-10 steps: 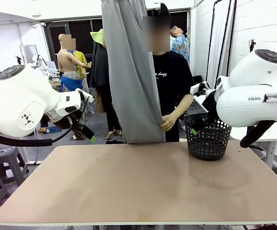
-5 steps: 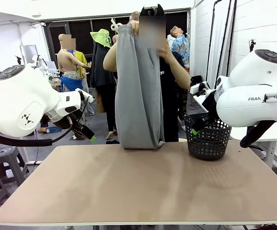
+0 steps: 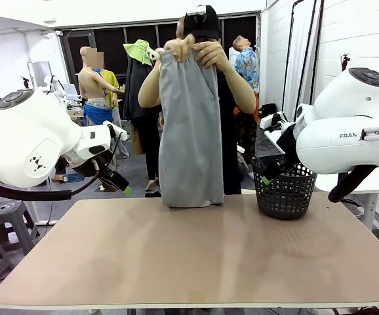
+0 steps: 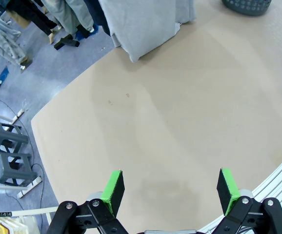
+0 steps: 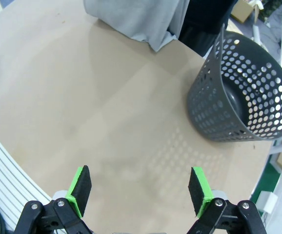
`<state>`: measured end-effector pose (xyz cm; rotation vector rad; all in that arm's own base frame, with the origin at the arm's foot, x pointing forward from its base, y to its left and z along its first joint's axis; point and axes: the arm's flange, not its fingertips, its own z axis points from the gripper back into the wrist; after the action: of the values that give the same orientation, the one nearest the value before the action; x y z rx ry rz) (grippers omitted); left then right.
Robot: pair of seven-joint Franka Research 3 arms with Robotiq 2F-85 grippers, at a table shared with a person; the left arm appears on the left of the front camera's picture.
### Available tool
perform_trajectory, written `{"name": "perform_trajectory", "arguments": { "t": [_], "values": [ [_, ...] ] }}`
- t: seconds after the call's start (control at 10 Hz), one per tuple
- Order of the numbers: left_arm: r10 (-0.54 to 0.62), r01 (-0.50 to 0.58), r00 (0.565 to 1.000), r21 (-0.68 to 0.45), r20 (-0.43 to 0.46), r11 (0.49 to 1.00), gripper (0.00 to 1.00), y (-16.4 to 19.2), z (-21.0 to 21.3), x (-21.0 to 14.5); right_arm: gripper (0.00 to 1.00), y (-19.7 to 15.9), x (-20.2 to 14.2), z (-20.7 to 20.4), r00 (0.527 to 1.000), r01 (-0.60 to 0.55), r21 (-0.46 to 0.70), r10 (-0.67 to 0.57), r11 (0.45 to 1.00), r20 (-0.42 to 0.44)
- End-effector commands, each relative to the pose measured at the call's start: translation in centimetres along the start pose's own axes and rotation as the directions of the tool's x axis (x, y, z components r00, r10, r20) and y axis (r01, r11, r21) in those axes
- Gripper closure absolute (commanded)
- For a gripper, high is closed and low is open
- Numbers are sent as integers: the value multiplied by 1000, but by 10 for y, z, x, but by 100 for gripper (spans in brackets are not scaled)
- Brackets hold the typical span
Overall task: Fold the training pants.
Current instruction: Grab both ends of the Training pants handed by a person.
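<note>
A person at the far side holds the light grey training pants up by the waistband with both hands. The pants hang doubled lengthwise, and their lower end rests on the table's far edge. My left gripper hangs open off the table's left far corner; in its wrist view the left gripper has its green pads wide apart over bare table. My right gripper stays by the basket; seen from its wrist, the right gripper is open with nothing between its fingers.
A black mesh basket stands at the table's far right. The tan table stretches bare in front of the pants. Grey stools sit on the floor off the left edge.
The person has lowered the pants, gathering the waistband in both hands, and the hanging end has come down onto the table's far edge. Both arms have stayed still.
</note>
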<state>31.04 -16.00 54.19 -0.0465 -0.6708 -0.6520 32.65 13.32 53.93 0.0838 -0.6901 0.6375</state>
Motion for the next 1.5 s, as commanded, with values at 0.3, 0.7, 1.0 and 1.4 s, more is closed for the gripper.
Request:
{"name": "perform_trajectory", "arguments": {
  "t": [0.3, 0.7, 1.0, 1.4],
  "values": [
    [-4, 4, 1000, -17, -1, 1000, 0, 1, -1, -1, 0, -1, 0, 0, 1000, 2, -2, -2, 1000, 7],
    [-4, 4, 1000, -17, -1, 1000, 0, 1, -1, -1, 0, -1, 0, 0, 1000, 2, -2, -2, 1000, 7],
    [-4, 4, 1000, -17, -1, 1000, 0, 1, -1, -1, 0, -1, 0, 0, 1000, 2, -2, -2, 1000, 7],
    [-4, 4, 1000, -17, -1, 1000, 0, 1, -1, -1, 0, -1, 0, 0, 1000, 2, -2, -2, 1000, 7]
  ]
}}
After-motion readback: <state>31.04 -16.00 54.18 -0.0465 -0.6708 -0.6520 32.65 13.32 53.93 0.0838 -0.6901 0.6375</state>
